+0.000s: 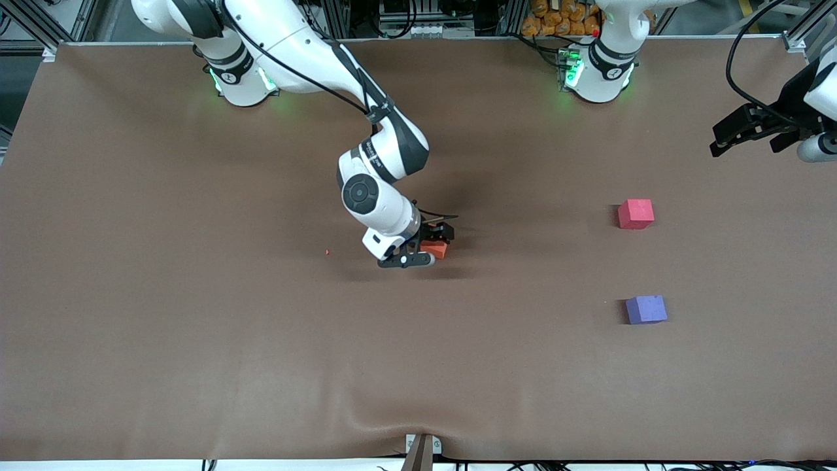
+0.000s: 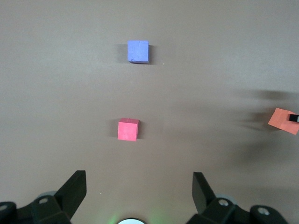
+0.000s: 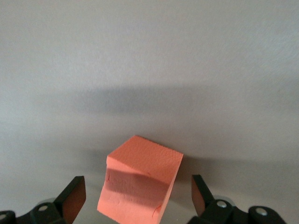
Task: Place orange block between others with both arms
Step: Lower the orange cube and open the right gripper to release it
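Mid-frame in the front view, the orange block [image 1: 435,248] sat on the worktop [image 1: 196,327] between the right hand's [image 1: 428,245] parted fingers; the left hand [image 1: 752,134] waited, fingers apart. Being light, squashy foam, it probably wants gentle pinching across flat sides.

Brown matte cover over the whole desk [image 1: 196,340], with a wrinkle bunched up at the camera-side edge by a small metal bracket [image 1: 422,448]. There's a tiny red crumb [image 1: 327,252] near the middle, and some orange stuff [image 1: 562,18] piled past the top edge.
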You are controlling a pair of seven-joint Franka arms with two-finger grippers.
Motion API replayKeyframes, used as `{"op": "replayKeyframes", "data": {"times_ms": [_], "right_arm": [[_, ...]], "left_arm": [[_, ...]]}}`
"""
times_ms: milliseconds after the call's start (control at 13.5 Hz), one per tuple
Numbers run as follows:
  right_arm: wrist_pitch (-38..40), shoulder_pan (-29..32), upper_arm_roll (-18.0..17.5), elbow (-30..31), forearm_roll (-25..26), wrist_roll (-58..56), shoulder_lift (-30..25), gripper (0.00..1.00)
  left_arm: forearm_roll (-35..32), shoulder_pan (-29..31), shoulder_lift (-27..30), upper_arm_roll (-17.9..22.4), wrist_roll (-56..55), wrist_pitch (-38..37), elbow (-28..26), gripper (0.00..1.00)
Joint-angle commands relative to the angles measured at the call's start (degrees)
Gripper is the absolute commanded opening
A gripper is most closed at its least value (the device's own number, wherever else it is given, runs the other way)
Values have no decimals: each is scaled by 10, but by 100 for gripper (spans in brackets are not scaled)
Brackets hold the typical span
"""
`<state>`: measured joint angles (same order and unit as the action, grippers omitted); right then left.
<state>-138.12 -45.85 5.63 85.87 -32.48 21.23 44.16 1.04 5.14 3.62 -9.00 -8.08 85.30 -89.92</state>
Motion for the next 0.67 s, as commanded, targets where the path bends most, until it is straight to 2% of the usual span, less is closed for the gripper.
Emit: {"op": "replayKeyframes", "data": {"times_ms": [0, 296, 592], "right_arm": [[26, 20, -2, 2, -7, -2, -29, 100], [132, 76, 0, 3, 14, 0, -103, 100], [325, 150, -4, 1, 159, 0, -206, 100]], "left_arm": [[9, 3, 6, -2, 1, -11, 3, 100], [9, 4, 6, -1, 2, -11, 3, 100], [9, 4, 6, -1, 2, -11, 4, 100]]}}
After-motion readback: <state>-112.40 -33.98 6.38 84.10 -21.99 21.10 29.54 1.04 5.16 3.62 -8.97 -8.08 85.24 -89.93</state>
